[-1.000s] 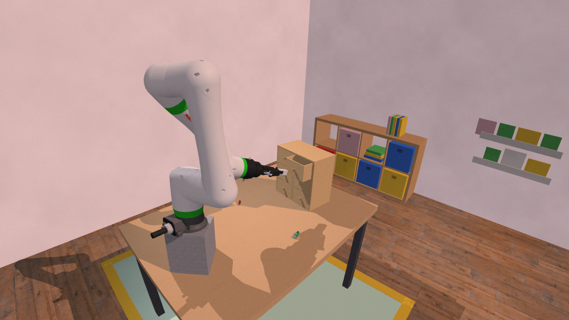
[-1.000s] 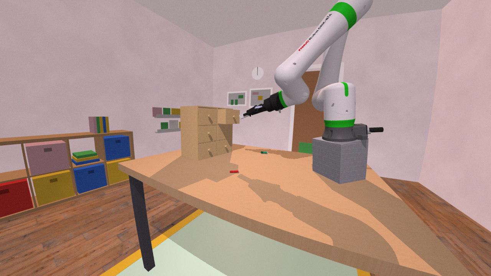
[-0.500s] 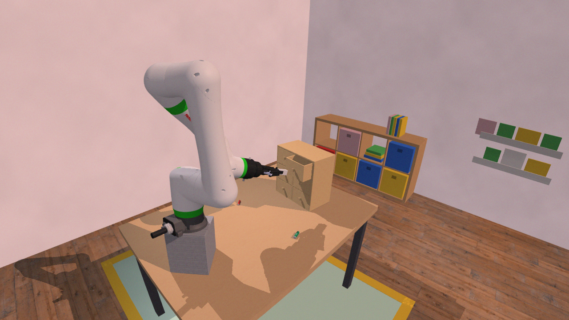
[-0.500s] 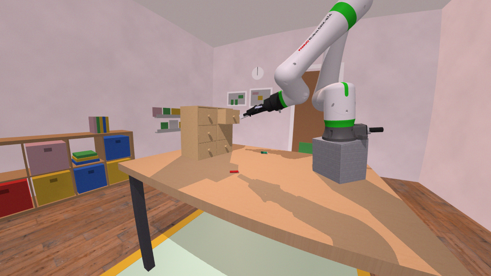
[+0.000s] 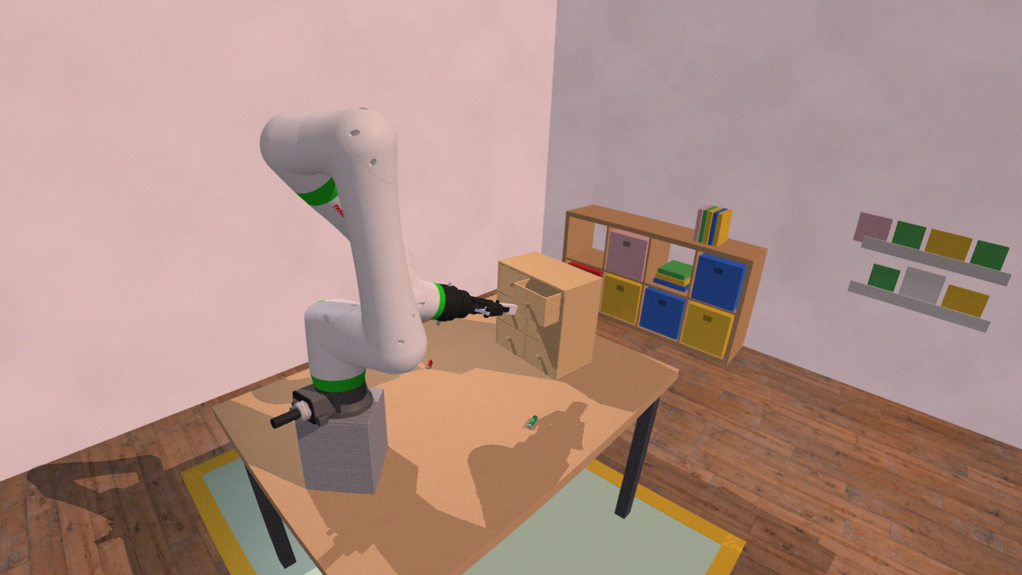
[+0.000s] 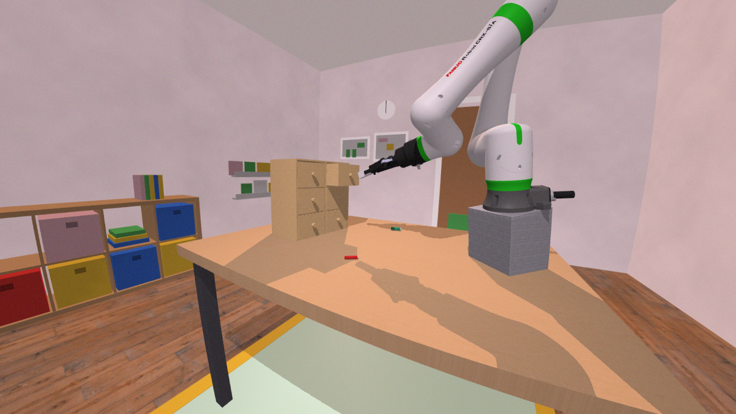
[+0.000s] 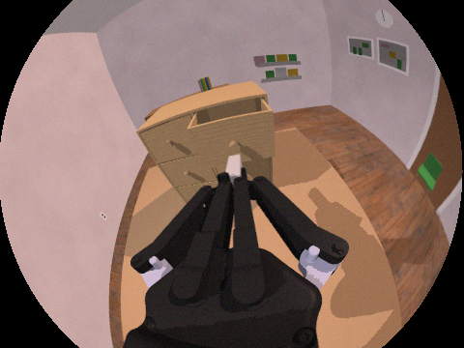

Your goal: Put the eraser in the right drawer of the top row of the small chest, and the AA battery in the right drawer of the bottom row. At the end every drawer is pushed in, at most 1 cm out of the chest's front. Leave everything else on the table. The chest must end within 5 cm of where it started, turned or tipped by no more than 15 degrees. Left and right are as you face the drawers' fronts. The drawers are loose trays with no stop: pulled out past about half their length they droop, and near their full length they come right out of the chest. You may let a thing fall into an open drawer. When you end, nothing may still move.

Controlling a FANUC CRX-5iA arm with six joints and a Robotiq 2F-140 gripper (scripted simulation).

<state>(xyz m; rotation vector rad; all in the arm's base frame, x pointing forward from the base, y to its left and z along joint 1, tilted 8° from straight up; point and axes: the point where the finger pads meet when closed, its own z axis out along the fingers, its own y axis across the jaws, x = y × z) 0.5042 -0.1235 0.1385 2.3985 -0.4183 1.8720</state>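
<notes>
The small wooden chest stands at the table's far side; it also shows in the exterior view and the wrist view. Its top-right drawer is pulled partly out; the others are in. My gripper is shut and slants down, its pale tips right at that drawer's front, just below the knob. I see nothing between the fingers. A small green cylinder, seemingly the AA battery, lies on the table. I see no eraser; the drawer's floor is hidden.
A small red piece lies on the table between my base and the chest. My grey pedestal stands by the middle of the table's left edge. A shelf unit with coloured boxes stands on the floor behind the chest.
</notes>
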